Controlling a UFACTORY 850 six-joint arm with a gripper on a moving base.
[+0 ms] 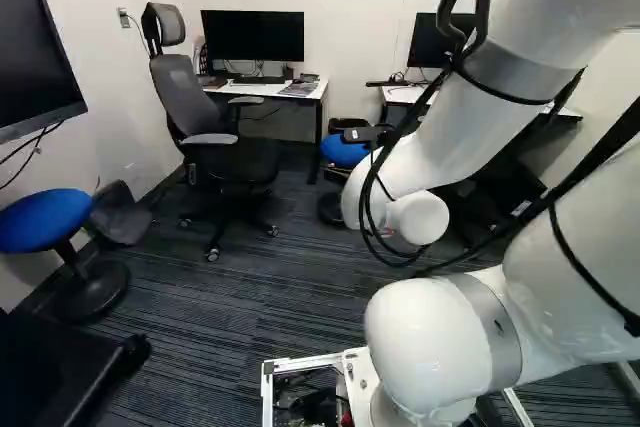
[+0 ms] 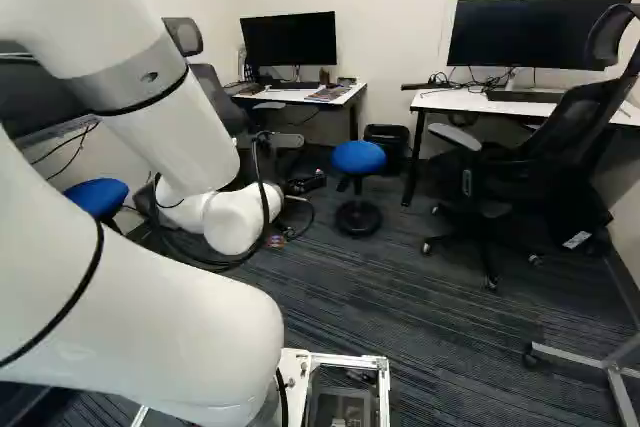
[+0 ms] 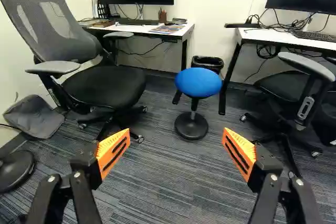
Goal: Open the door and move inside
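No door shows in any of the three views. In the right base view the gripper is a small dark shape just past the white wrist, mostly hidden by it. The wrist view shows the gripper open, its two orange-padded fingers wide apart with carpet and a blue stool's base visible between them. Neither finger touches anything.
A blue stool stands ahead of the gripper, with a waste bin behind. Office chairs flank it. Desks with monitors line the far wall; another blue stool and a wall screen are at left.
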